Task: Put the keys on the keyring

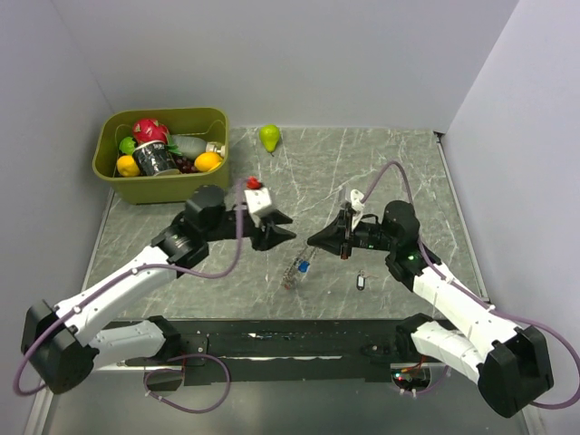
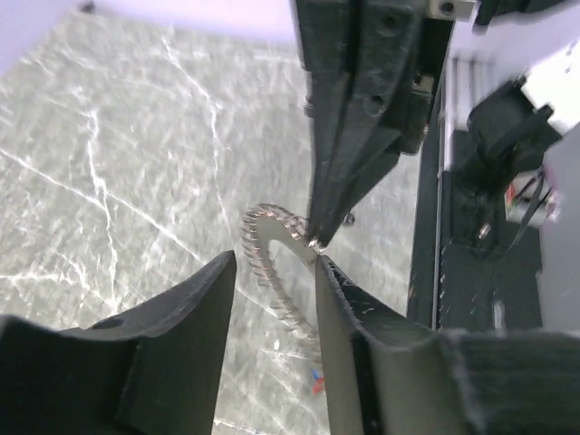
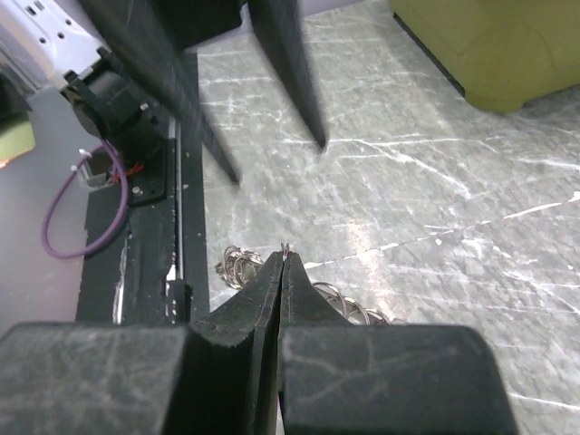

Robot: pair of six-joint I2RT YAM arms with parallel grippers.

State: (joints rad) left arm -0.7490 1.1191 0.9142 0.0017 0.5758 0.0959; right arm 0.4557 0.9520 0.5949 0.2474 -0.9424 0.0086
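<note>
**Keyring pinched in mid-air, keys on the counter**

The right end effector [image 3: 284,258] is clenched on the keyring [image 2: 272,214], its two fingers pressed flat together with a bit of the wire rim showing at their tips. The ring hangs above the middle of the counter [image 1: 399,172], nearer the near edge than the far one. The left end effector [image 2: 272,263] is released, and the toothed rim sits beyond the tips of its spread fingers. Whether the rim touches either of them I cannot tell.

A key with a blue tag [image 1: 302,267] lies on the counter just below the two arms. A key with a dark tag [image 1: 361,283] rests apart, toward the right edge.
</note>
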